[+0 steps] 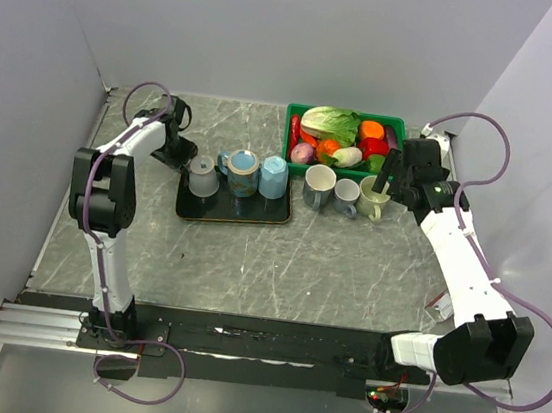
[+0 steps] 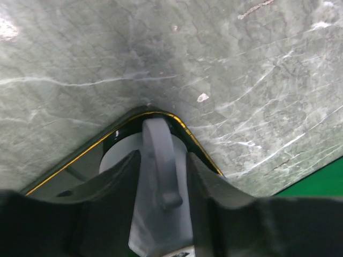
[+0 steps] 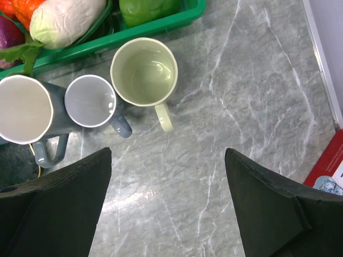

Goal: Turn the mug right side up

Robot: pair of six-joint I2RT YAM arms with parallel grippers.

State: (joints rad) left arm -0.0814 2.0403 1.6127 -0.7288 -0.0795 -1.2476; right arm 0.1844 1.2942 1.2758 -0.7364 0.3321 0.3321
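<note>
**Left jaws closing around the grey mug's handle, right jaws apart**

The biggest container is the green plastic basket (image 1: pixel 287 137) at the far side of the marbled grey desk (image 1: pixel 277 277). It is heaped with a leafy lettuce (image 1: pixel 329 122) and red, orange and purple produce.

To its left lies the black rectangular tray (image 1: pixel 240 212). It carries the pale grey mug (image 1: pixel 202 177) at its left corner, a blue round pot (image 1: pixel 240 169) in the middle and a light blue faceted cup (image 1: pixel 274 176).

My left jaws are closing on the grey mug's handle (image 2: pixel 158 160) from both sides. This mug stands upside down.

In front of the basket three empty mugs stand mouth up, close together: a large grey one with a white inside (image 3: pixel 24 110), a small grey one (image 3: pixel 90 100) and a pale green one (image 3: pixel 143 70).

My right jaws hang spread above bare desk just beside the green mug, holding nothing.
</note>
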